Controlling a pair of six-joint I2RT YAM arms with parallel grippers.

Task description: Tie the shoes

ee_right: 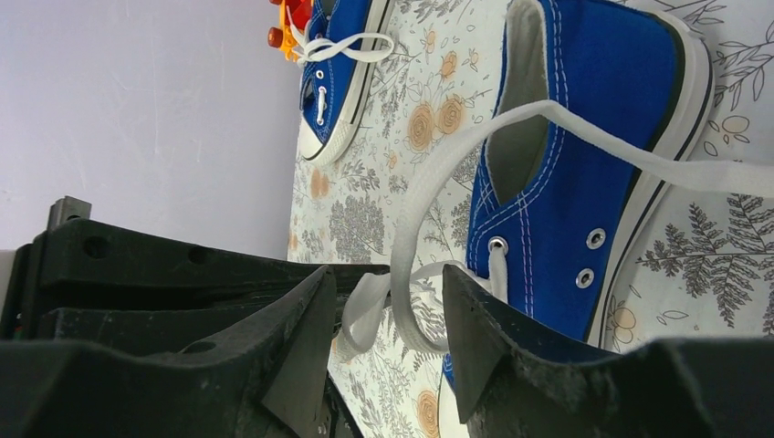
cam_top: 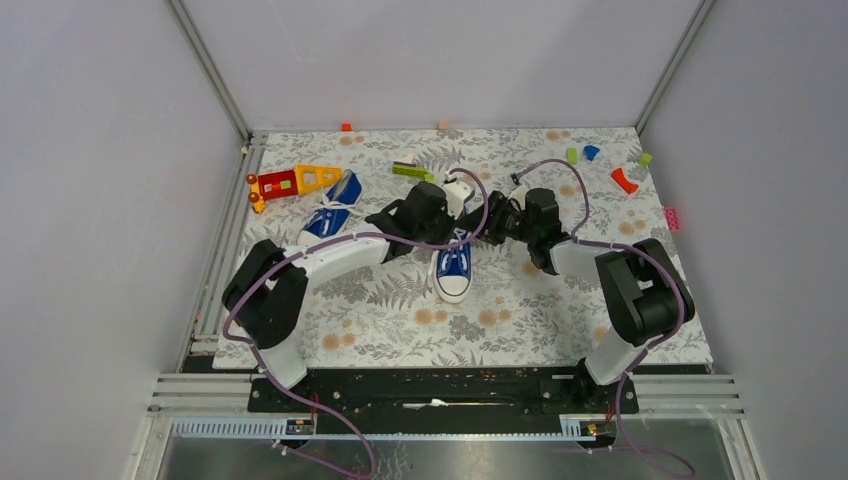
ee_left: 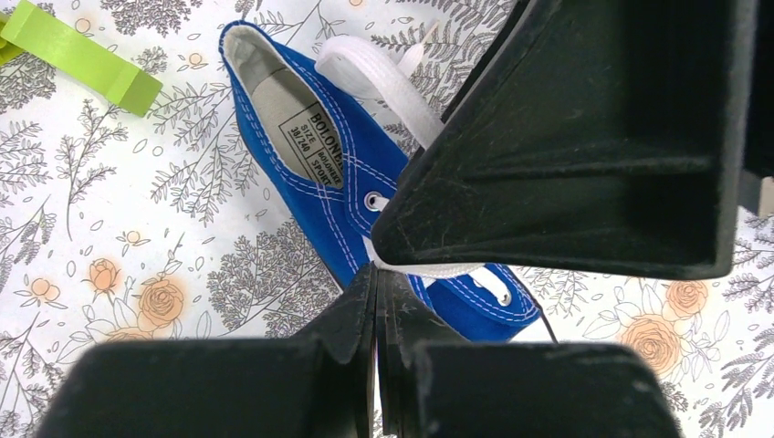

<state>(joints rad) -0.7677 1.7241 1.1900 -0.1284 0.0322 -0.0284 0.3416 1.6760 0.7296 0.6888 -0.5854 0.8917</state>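
One blue shoe [cam_top: 453, 272] with a white toe cap lies mid-table, toe toward the arms; both grippers meet over its heel end. My left gripper [cam_top: 447, 222] [ee_left: 376, 269] is shut, and a slack white lace [ee_left: 429, 271] runs from its tips across the shoe [ee_left: 319, 137]. My right gripper [cam_top: 490, 225] [ee_right: 388, 274] is open, with loops of the lace [ee_right: 429, 192] hanging between its fingers beside the shoe [ee_right: 566, 182]. Its black finger [ee_left: 584, 137] fills the right of the left wrist view. The second shoe [cam_top: 330, 215] [ee_right: 338, 73] lies at the back left, untouched.
A red-orange-yellow toy [cam_top: 285, 182] [ee_right: 285, 23] sits by the second shoe. A green block [cam_top: 410, 170] [ee_left: 82, 59] lies behind the grippers. Small red [cam_top: 623, 180], green [cam_top: 572, 155] and blue [cam_top: 591, 152] pieces are scattered at the back right. White walls close the table's sides.
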